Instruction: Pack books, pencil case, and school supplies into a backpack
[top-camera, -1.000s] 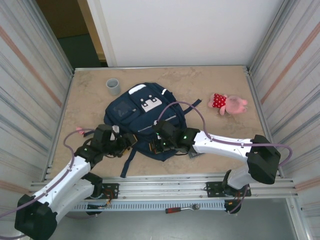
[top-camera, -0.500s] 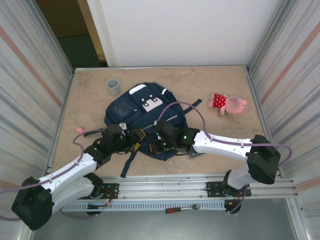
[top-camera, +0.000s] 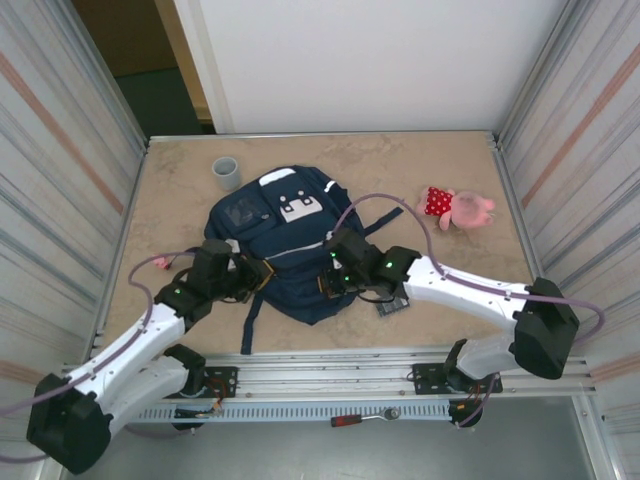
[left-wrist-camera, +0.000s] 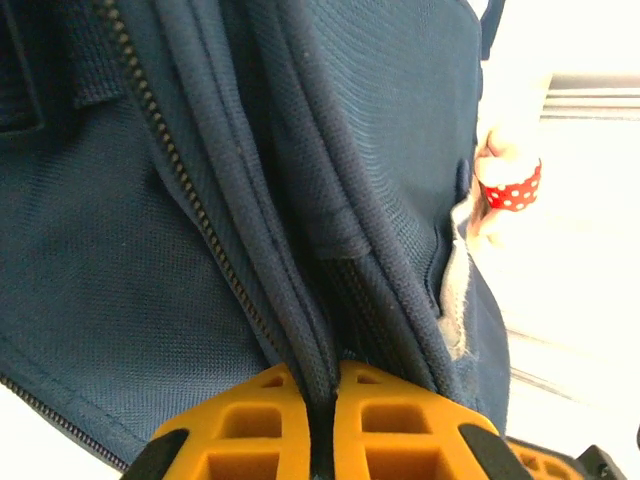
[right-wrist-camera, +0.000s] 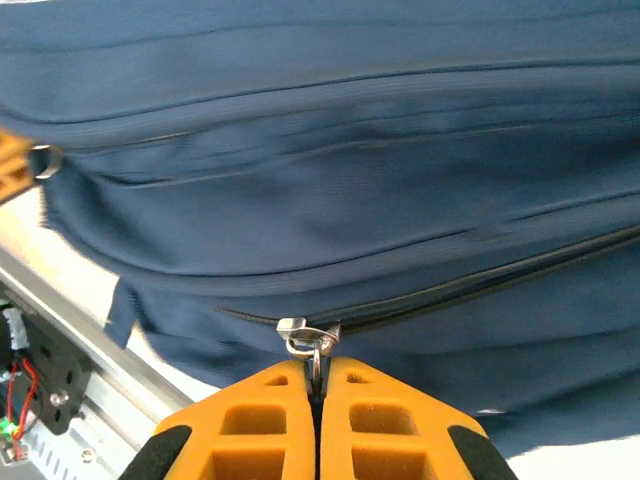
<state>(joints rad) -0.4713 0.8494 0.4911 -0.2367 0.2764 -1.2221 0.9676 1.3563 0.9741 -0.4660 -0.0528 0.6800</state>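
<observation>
your tan table (top-camera: 450, 170) carries the navy backpack (top-camera: 285, 235) lying flat near its middle, front face up, dark straps trailing toward the arm bases; in the left wrist view the backpack (left-wrist-camera: 120, 200) is seen as folded cloth, and in the right wrist view the backpack (right-wrist-camera: 320, 150) as a blue wall

its white patches (top-camera: 300, 208) bear dark marks, but they are too small for you to read as words or a brand

your left gripper (top-camera: 262, 277) sits at the bag's near left edge; from the wrist, the left gripper (left-wrist-camera: 320, 405) has its orange fingers pressed nearly together on a ridge of the backpack's cloth beside a zip track

your right gripper (top-camera: 330, 283) is on the bag's near right edge; from the wrist, the right gripper (right-wrist-camera: 318, 395) has its fingers closed on the metal zipper pull (right-wrist-camera: 310, 338), which hangs from a dark zip line running across the cloth

the pink and red plush toy (top-camera: 455, 208) lies well apart to the right of the bag, and the plush toy (left-wrist-camera: 508, 185) peeks past the cloth in the left wrist view

the grey cup (top-camera: 226, 173) stands upright just beyond the bag's far left corner

a dark flat piece (top-camera: 393, 305) of the school supplies lies on the table just beside the right forearm, near the bag's right edge
</observation>
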